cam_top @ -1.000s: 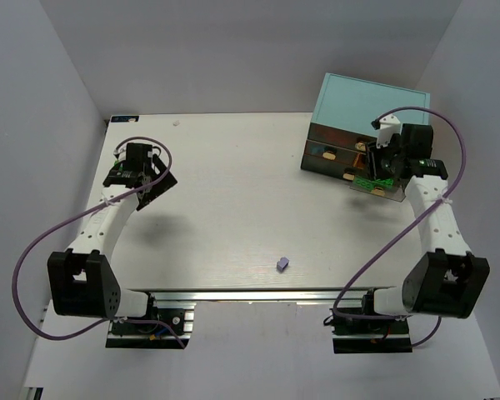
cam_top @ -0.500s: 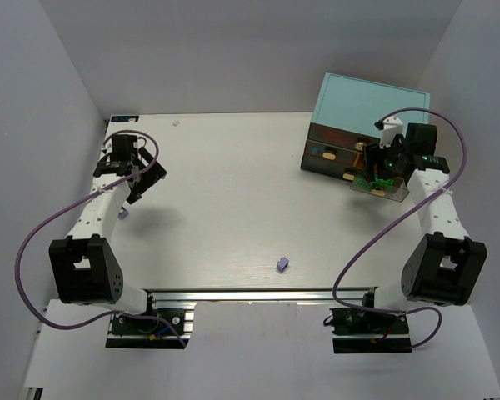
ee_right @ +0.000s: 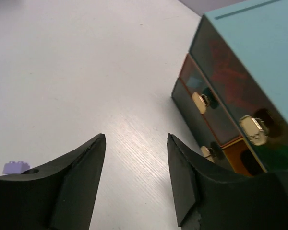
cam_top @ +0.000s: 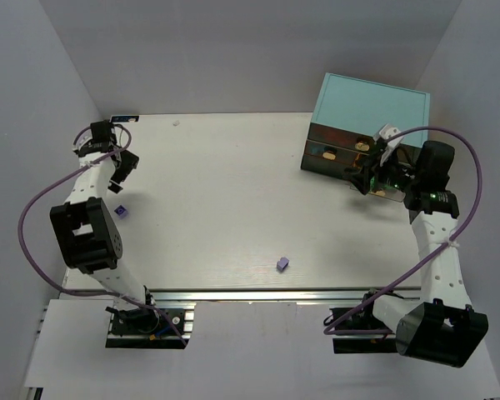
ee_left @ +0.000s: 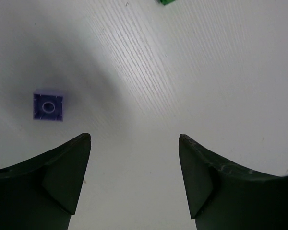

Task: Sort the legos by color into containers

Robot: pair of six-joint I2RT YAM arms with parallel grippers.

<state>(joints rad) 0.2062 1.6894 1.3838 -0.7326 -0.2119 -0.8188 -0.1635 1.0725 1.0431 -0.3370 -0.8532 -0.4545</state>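
Observation:
A lavender brick (cam_top: 121,210) lies near the table's left edge, and it also shows in the left wrist view (ee_left: 48,106), ahead and left of the fingers. My left gripper (cam_top: 121,171) (ee_left: 134,139) is open and empty, above the table just beyond that brick. A green brick (ee_left: 165,2) peeks in at the top edge of that view. A second lavender brick (cam_top: 282,263) (ee_right: 17,167) lies at the front middle. My right gripper (cam_top: 361,177) (ee_right: 137,136) is open and empty in front of the teal cabinet (cam_top: 368,104) (ee_right: 259,43). Its drawers (ee_right: 206,108) have tan handles.
One lower drawer (cam_top: 392,194) stands pulled out at the cabinet's front right, mostly hidden under my right arm, with green showing in it. White walls close in the table on the left, back and right. The arm bases sit at the near edge.
My left arm has swung back toward the far left corner, uncovering the lavender brick by the left edge. My right arm has risen, its gripper now facing the cabinet front.

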